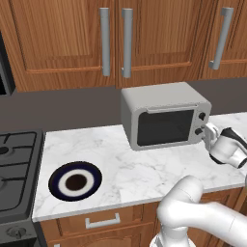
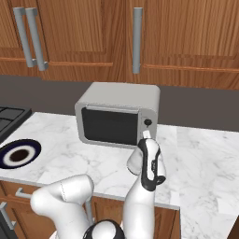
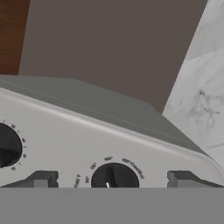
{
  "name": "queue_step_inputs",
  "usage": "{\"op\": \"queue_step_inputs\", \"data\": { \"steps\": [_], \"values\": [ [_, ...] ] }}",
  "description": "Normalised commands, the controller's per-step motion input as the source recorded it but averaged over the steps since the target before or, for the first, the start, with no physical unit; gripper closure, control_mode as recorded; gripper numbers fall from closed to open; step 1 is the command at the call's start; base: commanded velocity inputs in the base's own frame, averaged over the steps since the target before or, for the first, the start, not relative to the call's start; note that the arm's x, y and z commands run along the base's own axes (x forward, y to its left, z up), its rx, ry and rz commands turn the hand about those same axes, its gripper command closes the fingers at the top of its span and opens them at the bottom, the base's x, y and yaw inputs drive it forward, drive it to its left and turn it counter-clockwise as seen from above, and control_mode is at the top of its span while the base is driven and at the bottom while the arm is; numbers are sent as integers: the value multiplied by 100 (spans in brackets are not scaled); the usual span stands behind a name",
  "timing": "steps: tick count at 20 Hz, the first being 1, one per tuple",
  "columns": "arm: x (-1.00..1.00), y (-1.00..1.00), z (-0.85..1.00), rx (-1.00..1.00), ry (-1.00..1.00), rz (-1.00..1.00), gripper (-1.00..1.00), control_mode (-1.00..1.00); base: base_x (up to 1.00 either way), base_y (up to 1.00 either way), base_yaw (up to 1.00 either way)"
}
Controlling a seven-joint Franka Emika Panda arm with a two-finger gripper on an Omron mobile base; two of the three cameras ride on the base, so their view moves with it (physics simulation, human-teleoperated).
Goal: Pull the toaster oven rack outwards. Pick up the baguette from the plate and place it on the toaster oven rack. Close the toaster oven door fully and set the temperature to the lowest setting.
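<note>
The toaster oven (image 1: 165,115) sits at the back of the marble counter (image 1: 120,169), its door (image 1: 165,126) shut; the small, stiff, likely smooth lower knob (image 3: 114,176) wants a pinch across its rim. The gripper (image 3: 112,180) straddles it, jaws wide and holding nothing, with open counter to the right

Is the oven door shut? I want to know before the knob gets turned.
Shut. The door stands upright, flush with the oven front, its handle along the top edge; the right base view shows the same.
</note>
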Motion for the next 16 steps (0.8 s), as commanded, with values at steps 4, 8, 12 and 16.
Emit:
{"op": "queue_step_inputs", "data": {
  "steps": [4,8,12,16],
  "values": [
    [0,0,0,0,0,0,-100,-100,0,0,0],
    [0,0,-4,0,0,0,-100,-100,0,0,0],
    [0,0,-4,0,0,0,-100,-100,0,0,0],
    [0,0,-2,0,0,0,-100,-100,0,0,0]
  ]
}}
